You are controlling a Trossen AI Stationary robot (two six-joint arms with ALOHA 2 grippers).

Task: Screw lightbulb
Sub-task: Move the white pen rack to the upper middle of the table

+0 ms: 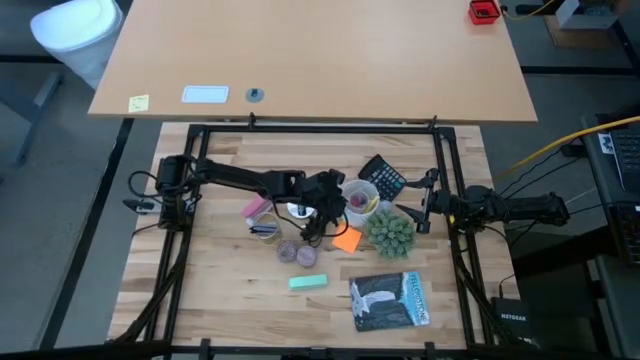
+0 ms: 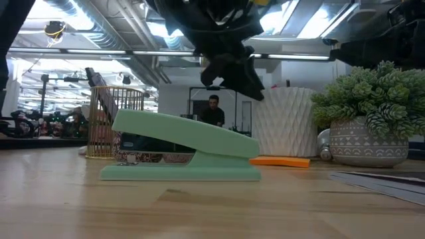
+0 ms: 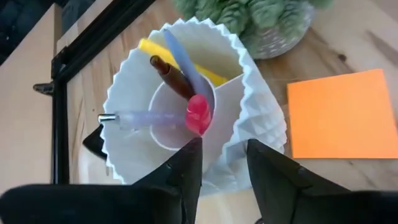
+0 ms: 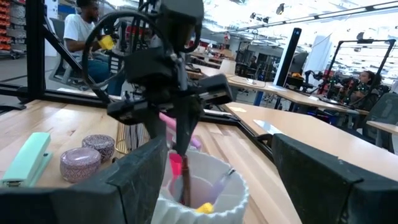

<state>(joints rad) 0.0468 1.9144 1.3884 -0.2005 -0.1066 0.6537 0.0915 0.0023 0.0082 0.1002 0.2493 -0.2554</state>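
Observation:
A white ribbed cup point(image 3: 186, 118) holding several pens stands mid-table point(image 1: 360, 197). My left gripper point(image 3: 224, 155) is closing and slants down over the cup's rim. One finger point(image 3: 189, 165) is over the inside, by a red pen cap point(image 3: 199, 115), and the other point(image 3: 270, 171) is outside the wall. The right wrist view shows this gripper point(image 4: 177, 149) reaching down into the cup point(image 4: 199, 186). My right gripper point(image 4: 217, 180) waits open at the table's right point(image 1: 425, 205), facing the cup. The lightbulb shows between the cup and the potted plant. My left gripper straddles the cup's near wall point(image 3: 227, 134) from above at a slant, one finger inside and one outside. Whether either finger touches the wall or the pens cannot be told.
Close around the cup are a potted plant point(image 1: 390, 232), an orange sticky pad point(image 1: 347, 240) and a calculator point(image 1: 382, 178). Nearer the front lie a green stapler point(image 1: 308, 283), two round purple tins point(image 1: 290, 250) and a booklet point(image 1: 390, 300).

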